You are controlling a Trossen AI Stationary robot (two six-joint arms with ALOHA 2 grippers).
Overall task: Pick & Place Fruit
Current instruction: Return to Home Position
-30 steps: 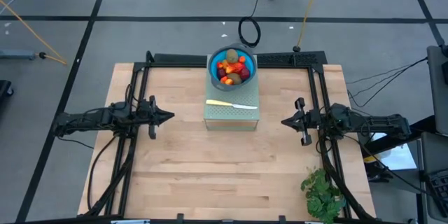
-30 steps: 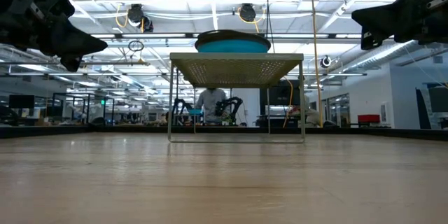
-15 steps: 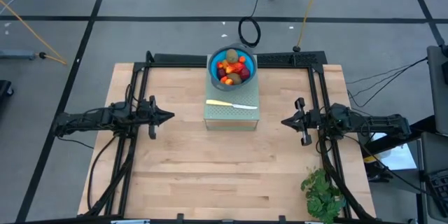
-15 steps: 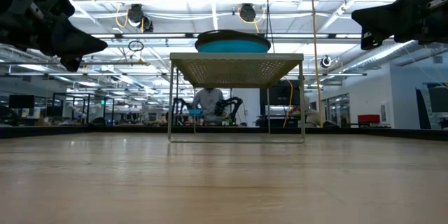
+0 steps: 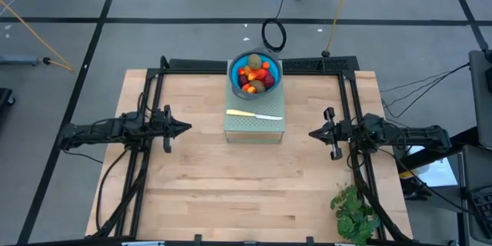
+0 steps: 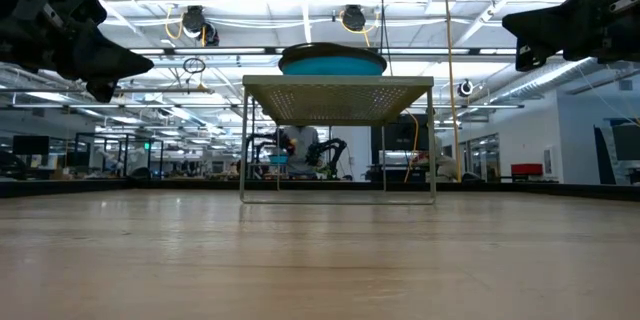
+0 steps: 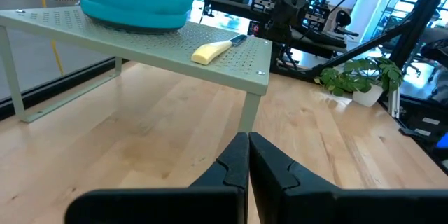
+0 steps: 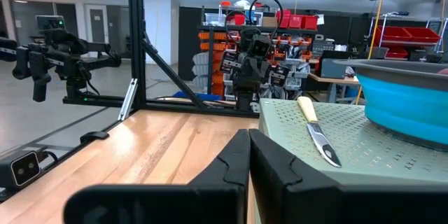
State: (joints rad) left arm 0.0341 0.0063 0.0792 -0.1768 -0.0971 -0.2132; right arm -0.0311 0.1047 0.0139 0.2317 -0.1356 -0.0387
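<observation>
— Well, what do we see, going from the biggest thing down?

— We see the wooden table (image 5: 231, 192) first. The left arm (image 5: 115, 132) reaches in from its left side and the right arm (image 5: 392, 134) from its right. Both are level and lifted clear of the wood.

— And their ends?

— The left gripper (image 5: 188, 128) points right and the right gripper (image 5: 311, 133) points left, so they face each other. They are well apart, with the shelf between them. In each wrist view we find the two dark fingers pressed together with nothing between them.

— The shelf, then?

— It is a pale green perforated shelf (image 5: 255, 126) on thin legs, at the far middle of the table. On its far end sits the blue strainer bowl (image 5: 235, 81).

— Anything else of size?

— A green leafy bunch (image 5: 355, 211) lies at the near right corner of the table, under the right arm's side.

— Smaller things?

— The cream-handled knife (image 5: 254, 114) lies flat across the shelf, just on the near side of the bowl, with its handle to the left.

— And the fruit?

— We see the fruit (image 5: 256, 76) heaped inside the bowl: orange-red, dark red and brown-green pieces packed against one another. We cannot count them for sure.
</observation>
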